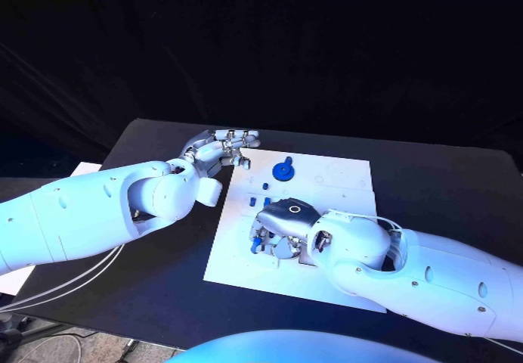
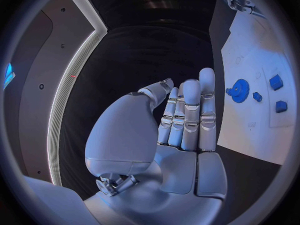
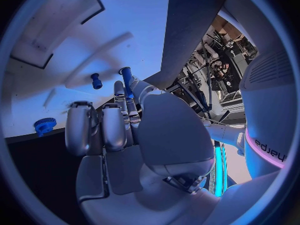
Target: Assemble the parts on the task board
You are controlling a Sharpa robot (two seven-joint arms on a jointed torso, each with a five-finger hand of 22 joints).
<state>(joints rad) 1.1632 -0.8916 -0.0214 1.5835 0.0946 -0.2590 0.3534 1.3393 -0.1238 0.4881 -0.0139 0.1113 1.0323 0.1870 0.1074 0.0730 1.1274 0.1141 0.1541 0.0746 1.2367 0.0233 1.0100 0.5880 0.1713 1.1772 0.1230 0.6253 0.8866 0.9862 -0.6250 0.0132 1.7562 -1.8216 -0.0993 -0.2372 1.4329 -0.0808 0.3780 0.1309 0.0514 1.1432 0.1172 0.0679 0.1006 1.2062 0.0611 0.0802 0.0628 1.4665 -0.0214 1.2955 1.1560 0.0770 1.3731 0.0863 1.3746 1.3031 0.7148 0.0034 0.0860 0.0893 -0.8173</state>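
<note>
Blue gear and small blue parts lie on the white task board, black table.

On the task board, the far right area beyond the blue gear lies bare, while the right hand blocks its near middle

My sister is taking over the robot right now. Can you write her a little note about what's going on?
Left hand: holds nothing, fingers straight, at the far left edge of the white board.
Right hand: over the near half of the board, pinching a blue peg.
On the board: a blue gear near the far edge, small blue pieces just nearer than it, and a small blue pin lying loose.
Done: cannot tell if anything is fitted yet.
Left: place the peg, then the loose pieces.
</note>
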